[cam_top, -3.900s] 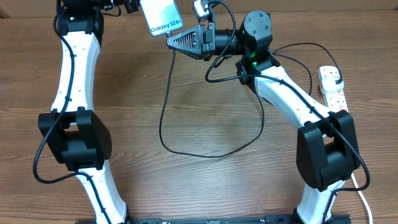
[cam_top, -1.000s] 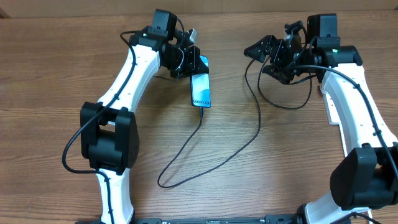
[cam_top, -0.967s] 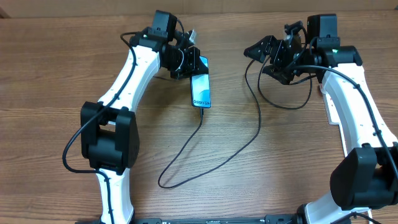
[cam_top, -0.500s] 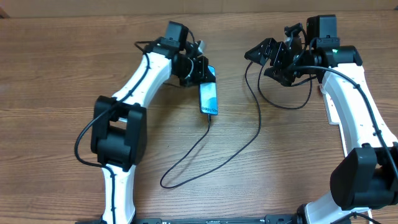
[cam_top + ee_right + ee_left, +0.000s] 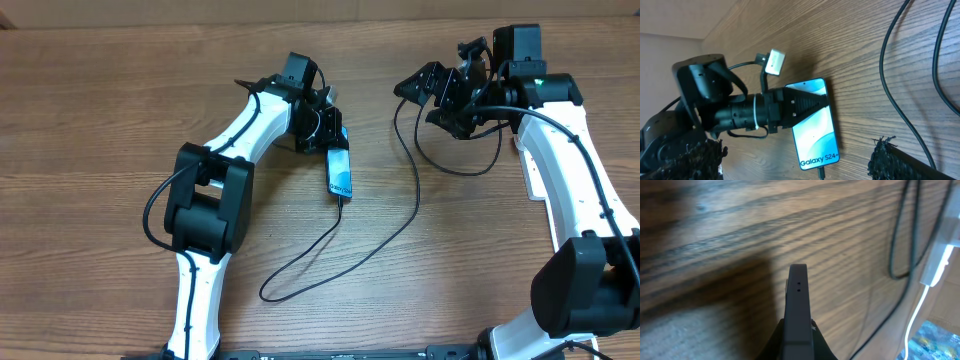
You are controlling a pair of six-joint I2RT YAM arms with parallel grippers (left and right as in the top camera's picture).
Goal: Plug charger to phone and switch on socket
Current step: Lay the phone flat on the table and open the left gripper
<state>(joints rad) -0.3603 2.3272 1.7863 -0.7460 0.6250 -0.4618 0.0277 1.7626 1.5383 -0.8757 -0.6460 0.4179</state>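
Observation:
The phone [image 5: 340, 174] has a lit light-blue screen and lies face up just over the wood, slightly right of centre. My left gripper [image 5: 331, 138] is shut on its far end. In the left wrist view the phone [image 5: 797, 292] shows edge-on between the closed fingers [image 5: 816, 347]. The right wrist view shows the phone [image 5: 813, 127] with the charger connector [image 5: 820, 173] plugged into its near end. The black charger cable [image 5: 300, 270] loops across the table and up toward my right gripper [image 5: 424, 88], which is open and holds nothing. The socket is mostly hidden behind my right arm; a white piece [image 5: 939, 260] shows.
A white cord [image 5: 916, 312] runs down from the white piece at the right of the left wrist view. The black cable [image 5: 912, 117] crosses the wood right of the phone. My right arm [image 5: 560, 170] stretches along the right side, my left arm [image 5: 215, 195] along the left.
My left arm has carried the phone down and a little to the right, with the cable trailing after it. The right arm has moved right and down, and its gripper has opened.

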